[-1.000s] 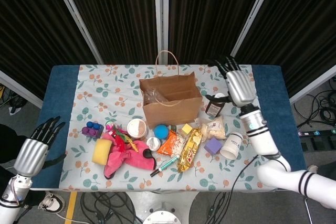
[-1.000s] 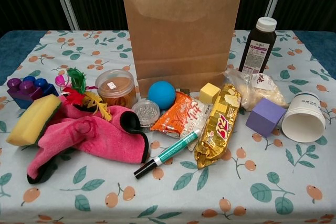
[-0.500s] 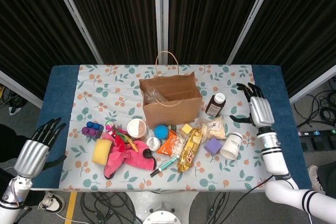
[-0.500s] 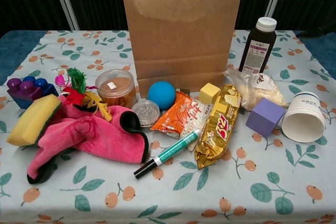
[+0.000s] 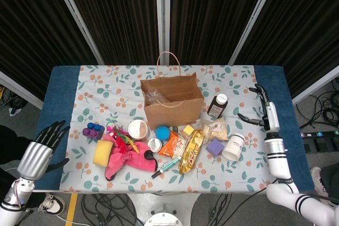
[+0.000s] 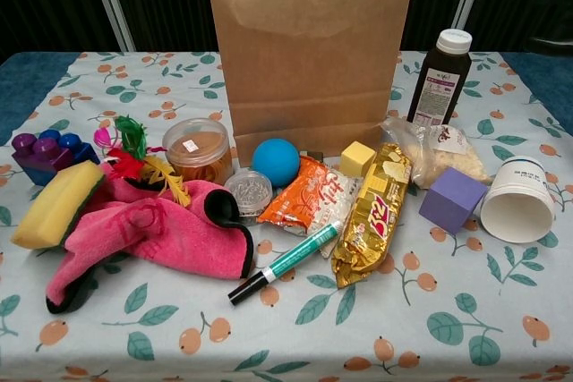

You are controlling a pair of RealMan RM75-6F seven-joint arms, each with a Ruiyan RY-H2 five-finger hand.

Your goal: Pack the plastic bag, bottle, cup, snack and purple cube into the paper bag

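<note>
Beside the upright brown paper bag [image 6: 312, 46] stood the dark bottle [image 6: 440, 78], with the purple cube [image 6: 451, 199] and tipped paper cup [image 6: 517, 200] nearby, while both hands [image 5: 37, 154] [image 5: 268, 113] hovered empty, fingers spread.

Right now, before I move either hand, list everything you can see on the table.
paper bag: 1, brown, upright, back centre
bottle: 1, dark, white cap, right of bag
plastic bag: 1, clear, before bottle
purple cube: 1, left of cup
cup: 1, white, on its side
snack: 1, gold, centre
orange packet: 1
yellow cube: 1
ball: 1, blue
marker: 1, green
tub: 1, orange
cloth: 1, pink
sponge: 1, yellow
left hand: open, off table
right hand: open, near bottle
</note>
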